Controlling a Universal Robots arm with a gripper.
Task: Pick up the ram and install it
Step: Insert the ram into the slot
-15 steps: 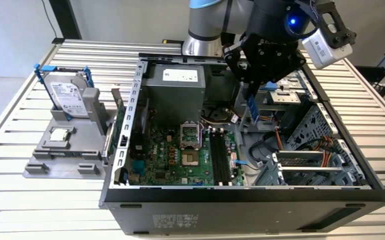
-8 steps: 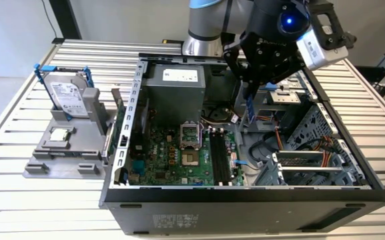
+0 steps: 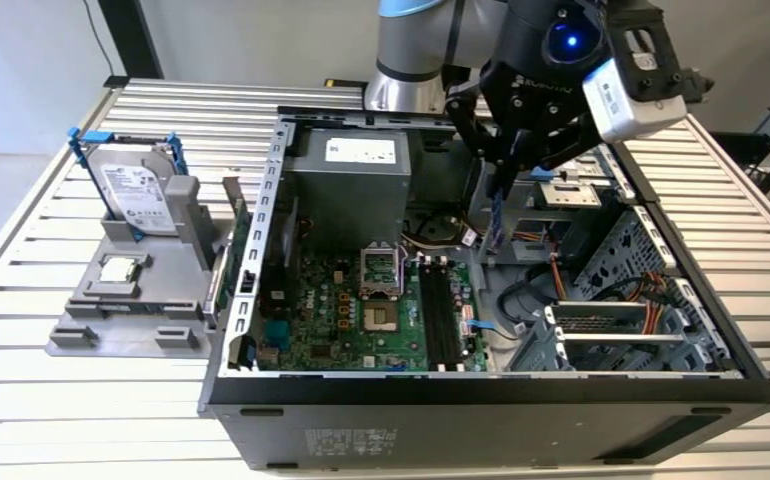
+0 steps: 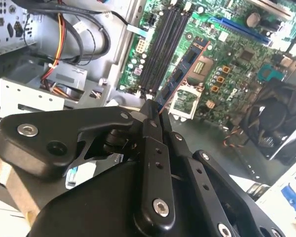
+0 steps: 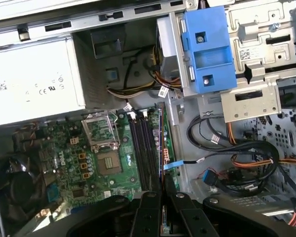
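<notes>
Second wrist view shows black gripper [image 4: 154, 109] pinching the thin, flat ram [image 4: 184, 70].

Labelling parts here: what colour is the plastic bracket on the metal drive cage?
The bracket is blue; first wrist view.

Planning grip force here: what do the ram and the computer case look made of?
The ram, held in the claw: rigid circuit board, it seems, dark matte face with black chips. The computer case: probably sheet metal, dull grey, with thin folded edges.
</notes>
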